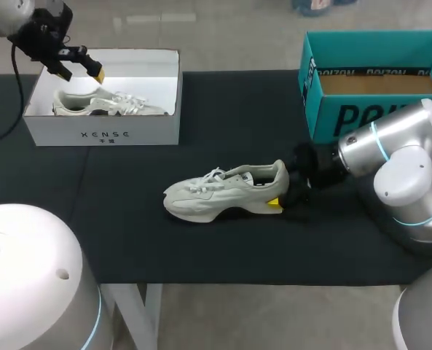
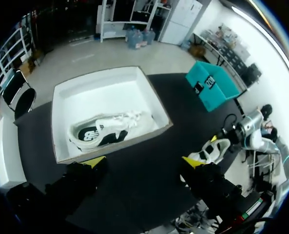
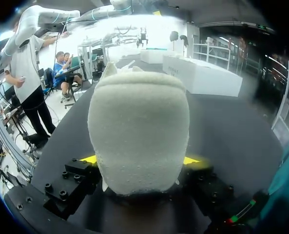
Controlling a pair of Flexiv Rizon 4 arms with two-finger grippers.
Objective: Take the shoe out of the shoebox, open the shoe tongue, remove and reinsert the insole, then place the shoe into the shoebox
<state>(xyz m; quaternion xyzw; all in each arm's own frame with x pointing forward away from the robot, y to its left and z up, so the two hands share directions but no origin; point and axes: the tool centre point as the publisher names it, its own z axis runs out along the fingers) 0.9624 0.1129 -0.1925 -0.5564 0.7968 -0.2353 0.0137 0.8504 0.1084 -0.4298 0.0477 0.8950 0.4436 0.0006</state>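
Observation:
A pale grey shoe (image 1: 223, 191) lies on its sole on the black tabletop, toe toward the left. My right gripper (image 1: 283, 187) is shut on its heel; in the right wrist view the heel (image 3: 139, 126) fills the gap between the yellow tips of that gripper (image 3: 140, 160). A white shoebox (image 1: 103, 135) stands at the back left with a second shoe (image 1: 106, 104) lying inside. My left gripper (image 1: 77, 68) hangs open above that box. In the left wrist view the left gripper (image 2: 143, 163) is over the table beside the box (image 2: 156, 105), and the boxed shoe (image 2: 105, 131) lies ahead of it.
An open teal box (image 1: 368, 102) stands at the back right, just behind my right arm (image 1: 390, 153). The black mat (image 1: 230, 248) runs to the table's front edge, with bare mat between the two boxes and in front of the shoe.

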